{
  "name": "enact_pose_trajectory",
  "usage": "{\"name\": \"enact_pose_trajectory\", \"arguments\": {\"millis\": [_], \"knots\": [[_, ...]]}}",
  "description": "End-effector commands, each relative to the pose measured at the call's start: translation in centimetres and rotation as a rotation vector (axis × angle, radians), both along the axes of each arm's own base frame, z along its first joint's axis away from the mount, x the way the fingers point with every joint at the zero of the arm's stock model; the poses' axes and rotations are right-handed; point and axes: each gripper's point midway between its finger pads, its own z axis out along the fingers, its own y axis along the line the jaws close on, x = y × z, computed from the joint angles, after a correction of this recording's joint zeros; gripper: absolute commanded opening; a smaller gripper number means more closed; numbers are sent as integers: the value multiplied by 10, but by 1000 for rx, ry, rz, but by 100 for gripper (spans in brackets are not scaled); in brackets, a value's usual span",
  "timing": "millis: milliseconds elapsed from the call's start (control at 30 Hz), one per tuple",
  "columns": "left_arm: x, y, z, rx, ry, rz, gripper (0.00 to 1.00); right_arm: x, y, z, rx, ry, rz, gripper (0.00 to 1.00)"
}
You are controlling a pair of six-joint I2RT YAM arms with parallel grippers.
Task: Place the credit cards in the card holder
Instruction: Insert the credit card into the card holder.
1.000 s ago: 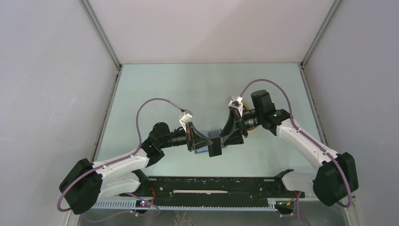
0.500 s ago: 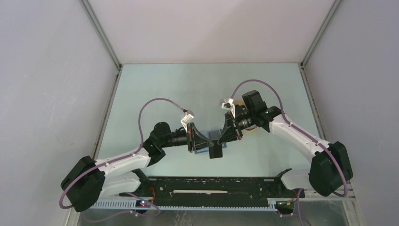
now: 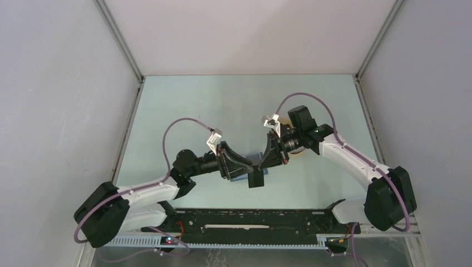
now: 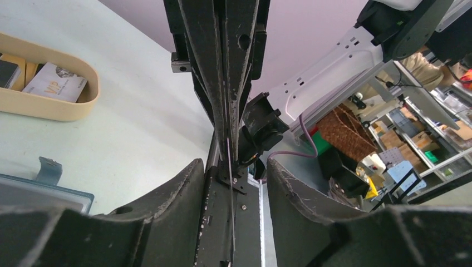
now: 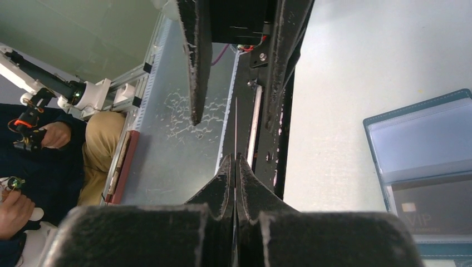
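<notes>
A card (image 5: 235,128) is being pinched edge-on by the right fingers (image 5: 229,175), which are pressed fully together on it. Its far end is sitting between the left fingers (image 3: 242,163), which are standing about half open and apparently not touching it. The card holder (image 5: 426,139) is lying open on the desk (image 5: 345,83), just beside and below the right fingers. A handover is judged to be under way. The left fingers are best drawn straight back, so the card is not being knocked askew.
</notes>
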Motion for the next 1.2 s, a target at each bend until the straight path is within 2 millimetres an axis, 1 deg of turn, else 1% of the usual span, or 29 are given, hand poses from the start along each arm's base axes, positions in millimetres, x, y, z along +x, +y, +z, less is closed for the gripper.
{"name": "enact_pose_trajectory", "arguments": {"millis": [0, 167, 433, 600, 667, 767, 800, 867, 900, 967, 1000, 1033, 1067, 1100, 1133, 1167], "knots": [[0, 4, 9, -84, 6, 21, 51, 1, -1, 23, 63, -15, 23, 0], [1, 4, 6, -99, 30, 23, 48, 4, -3, 23, 63, -9, 13, 0], [3, 1, 0, -86, 51, 22, 36, 8, -2, 20, 50, -9, -5, 0], [3, -2, -5, -73, 64, 17, 35, 10, -3, 20, 46, -8, -14, 0], [3, -3, -6, -71, 67, 14, 33, 11, -3, 19, 45, -10, -17, 0], [3, -3, -6, -72, 70, 8, 23, 11, -3, 18, 43, -6, -17, 0], [2, -3, -6, -73, 70, 4, 18, 11, -2, 18, 43, -6, -15, 0], [2, -4, -5, -74, 68, -2, 4, 11, -3, 18, 42, -4, -16, 0], [1, -4, -5, -74, 67, -4, 1, 12, -3, 18, 42, -6, -17, 0], [1, -3, -7, -71, 71, -1, 0, 12, -3, 18, 40, -6, -19, 0], [2, -2, -8, -73, 71, 7, 0, 12, -3, 17, 37, -11, -22, 5], [4, -1, -9, -74, 72, 26, 0, 12, -3, 16, 32, -18, -26, 18], [5, 1, -13, -68, 78, 39, 0, 13, -3, 16, 30, -35, -29, 34], [6, 3, -17, -61, 86, 56, 0, 14, -4, 15, 25, -58, -37, 47], [9, 5, -21, -55, 94, 77, 0, 16, -6, 14, 15, -92, -52, 57], [11, 9, -27, -43, 107, 104, 0, 19, -8, 13, 2, -130, -70, 62]]}}
